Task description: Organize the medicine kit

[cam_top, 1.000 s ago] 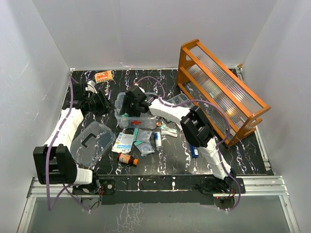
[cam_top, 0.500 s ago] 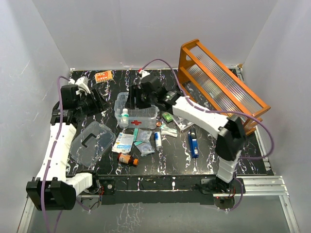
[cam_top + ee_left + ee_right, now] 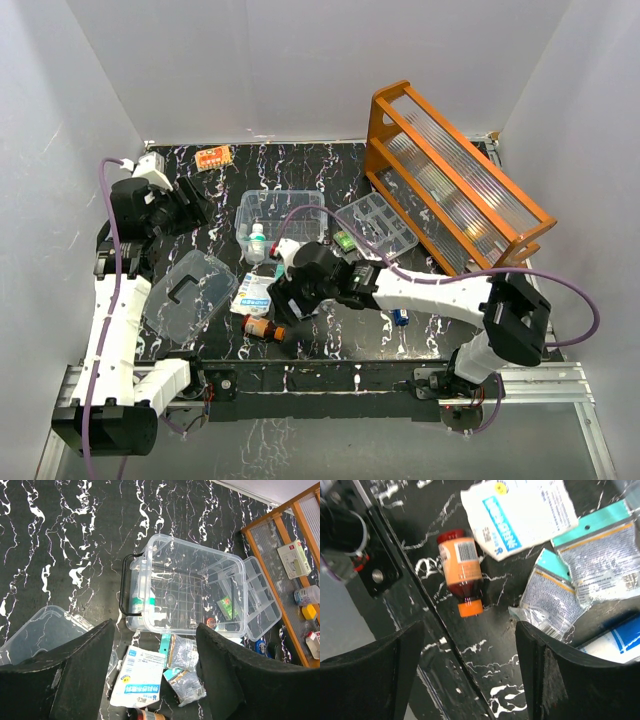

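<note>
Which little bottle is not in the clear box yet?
The brown bottle with the orange cap, lying on its side on the table by the front edge. The white bottle already sits inside the medicine kit box.

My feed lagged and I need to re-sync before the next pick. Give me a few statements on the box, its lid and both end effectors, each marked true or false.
1. The lid lies on the table, off the box. True.
2. The right end effector grips the orange bottle. False: it is open and empty, and the bottle lies on its side on the table.
3. A white bottle sits inside the box. True.
4. The left end effector is shut on the box. False: it is open, apart from the box and holds nothing.
</note>
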`<control>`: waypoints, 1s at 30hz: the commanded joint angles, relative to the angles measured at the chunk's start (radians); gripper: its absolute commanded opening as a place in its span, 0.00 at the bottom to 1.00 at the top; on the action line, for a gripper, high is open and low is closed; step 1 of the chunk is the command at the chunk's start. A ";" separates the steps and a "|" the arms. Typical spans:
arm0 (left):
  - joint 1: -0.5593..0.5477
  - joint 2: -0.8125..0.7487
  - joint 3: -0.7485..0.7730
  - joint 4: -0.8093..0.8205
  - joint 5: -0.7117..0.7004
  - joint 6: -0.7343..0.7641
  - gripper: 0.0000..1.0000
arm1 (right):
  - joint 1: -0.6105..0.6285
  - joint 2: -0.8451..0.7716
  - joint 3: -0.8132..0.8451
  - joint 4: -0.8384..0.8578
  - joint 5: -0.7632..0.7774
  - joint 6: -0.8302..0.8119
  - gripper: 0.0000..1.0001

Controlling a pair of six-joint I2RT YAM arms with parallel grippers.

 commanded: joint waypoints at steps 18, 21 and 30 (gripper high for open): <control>-0.003 -0.002 0.049 0.001 -0.008 0.023 0.68 | 0.085 0.267 0.032 0.099 -0.098 -0.182 0.56; -0.002 0.002 0.048 0.003 -0.006 0.026 0.69 | 0.085 0.286 0.037 0.111 -0.105 -0.181 0.54; -0.002 -0.007 0.049 -0.009 -0.021 0.035 0.70 | 0.085 0.326 0.043 0.147 -0.101 -0.166 0.41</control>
